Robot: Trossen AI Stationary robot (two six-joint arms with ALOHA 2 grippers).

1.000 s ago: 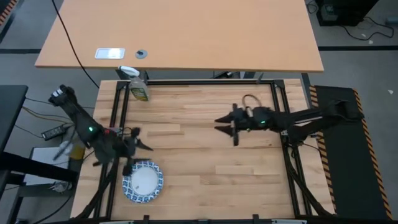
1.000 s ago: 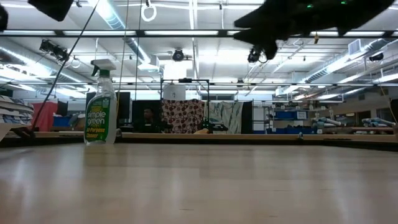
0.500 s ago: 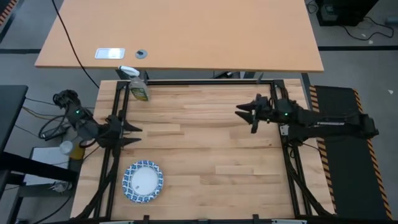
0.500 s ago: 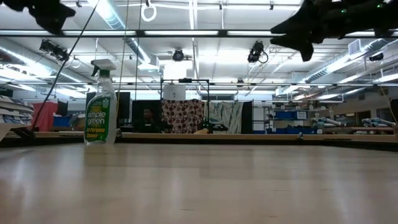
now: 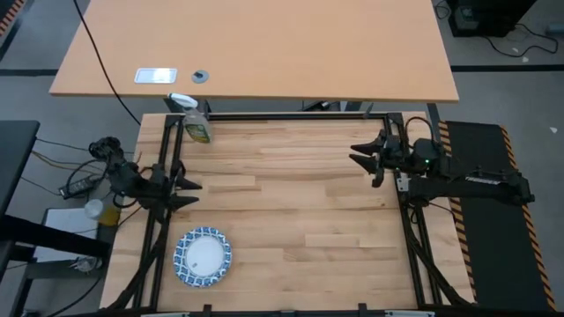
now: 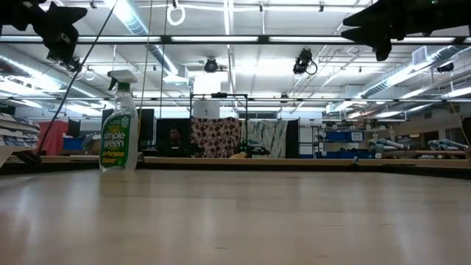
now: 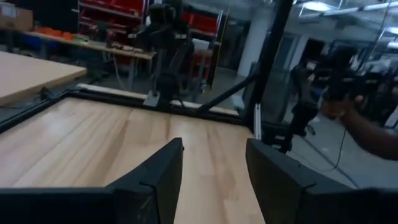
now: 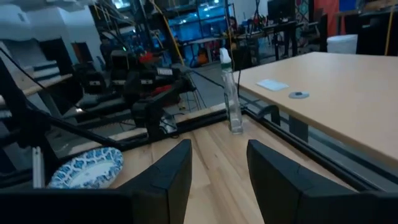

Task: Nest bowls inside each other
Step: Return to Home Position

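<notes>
The bowls point(image 5: 203, 257) show as one round white shape with a blue patterned rim, resting on the wooden table point(image 5: 291, 211) at its near left. How many are nested there I cannot tell. The right wrist view shows them low on the table point(image 8: 87, 168). My left gripper point(image 5: 194, 193) hovers open at the table's left edge, beyond the bowls, with nothing between its fingers point(image 7: 214, 168). My right gripper point(image 5: 354, 154) hovers open near the right edge, far from the bowls, fingers level and apart point(image 8: 217, 168).
A spray bottle point(image 5: 196, 123) with a yellow-green label stands at the table's far left corner point(image 6: 120, 129). A black frame point(image 5: 282, 116) runs around the table. A larger tan table point(image 5: 256, 48) lies beyond. A person's hand point(image 7: 367, 130) shows off the table in the left wrist view.
My left gripper has drawn back from beside the bowls toward the table's left edge and turned level. My right gripper has pulled back from the table's middle toward the right edge. Both stay open. The bowls have kept their place.
</notes>
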